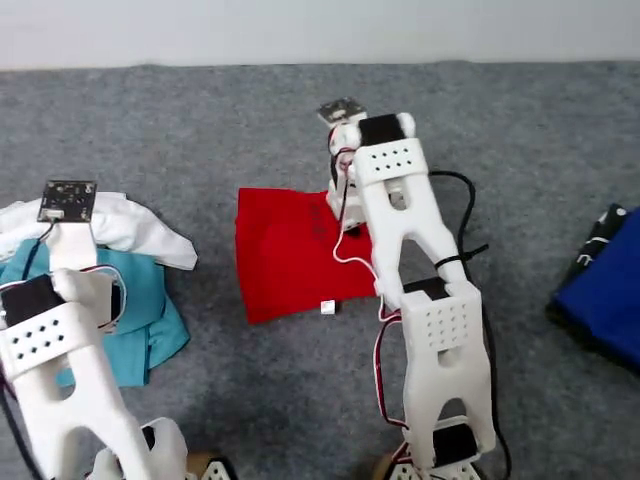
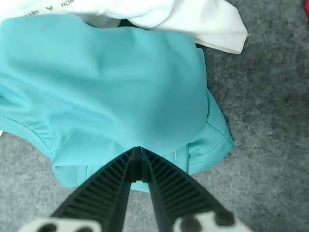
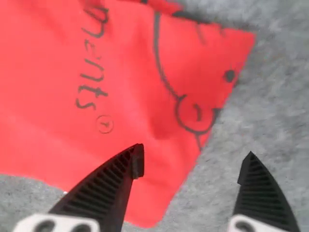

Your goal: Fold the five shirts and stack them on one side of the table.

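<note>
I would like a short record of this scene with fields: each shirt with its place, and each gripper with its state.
red shirt: mid table, flat, a rough rectangle, print facing up
teal shirt: left side, rumpled
white shirt: left side, overlapping the teal shirt's far edge
blue shirt: right edge of the table, cut off by the high view's border
left gripper: shut, over the teal shirt
right gripper: open, at the red shirt's edge, partly over cloth, partly over bare table
table: grey, carpet-like surface

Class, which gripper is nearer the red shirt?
Right. The right gripper hangs open over the red shirt's edge; the left gripper is shut over the teal shirt, well away from it.
</note>
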Robot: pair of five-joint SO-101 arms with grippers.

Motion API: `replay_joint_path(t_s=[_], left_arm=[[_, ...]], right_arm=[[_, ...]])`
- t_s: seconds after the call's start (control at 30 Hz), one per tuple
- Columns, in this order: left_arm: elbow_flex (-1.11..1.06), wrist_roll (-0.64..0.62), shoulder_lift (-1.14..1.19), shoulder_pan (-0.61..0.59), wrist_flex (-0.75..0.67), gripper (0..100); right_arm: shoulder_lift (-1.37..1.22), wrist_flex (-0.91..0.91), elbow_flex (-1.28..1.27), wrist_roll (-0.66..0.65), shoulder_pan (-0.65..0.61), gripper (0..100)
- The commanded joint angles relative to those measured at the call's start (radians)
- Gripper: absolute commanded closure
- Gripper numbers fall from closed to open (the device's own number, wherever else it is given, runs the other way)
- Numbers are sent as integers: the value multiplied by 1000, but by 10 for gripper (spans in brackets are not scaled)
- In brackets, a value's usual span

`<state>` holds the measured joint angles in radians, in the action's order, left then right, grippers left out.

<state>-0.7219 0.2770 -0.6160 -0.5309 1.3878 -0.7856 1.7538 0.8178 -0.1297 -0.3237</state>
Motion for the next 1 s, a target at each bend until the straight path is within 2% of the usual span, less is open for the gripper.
replay_joint_path(t_s=[0.0, 0.37, 0.47, 0.63, 0.8, 0.97], left_arm=[[2, 0, -23, 5, -21, 998], [-2, 0, -18, 5, -34, 998], [-1, 0, -18, 5, -35, 998], [-1, 0, -18, 5, -35, 998], [-1, 0, -18, 5, -35, 998], [-1, 0, -23, 5, -34, 998]], right_arm=[[61, 35, -15, 31, -8, 680], [-140, 33, 17, 46, -8, 684], [-156, 33, 17, 41, -12, 758], [-157, 33, 18, 2, -7, 989], [-151, 35, 40, -49, 36, 988], [-154, 35, 135, -109, 137, 989]])
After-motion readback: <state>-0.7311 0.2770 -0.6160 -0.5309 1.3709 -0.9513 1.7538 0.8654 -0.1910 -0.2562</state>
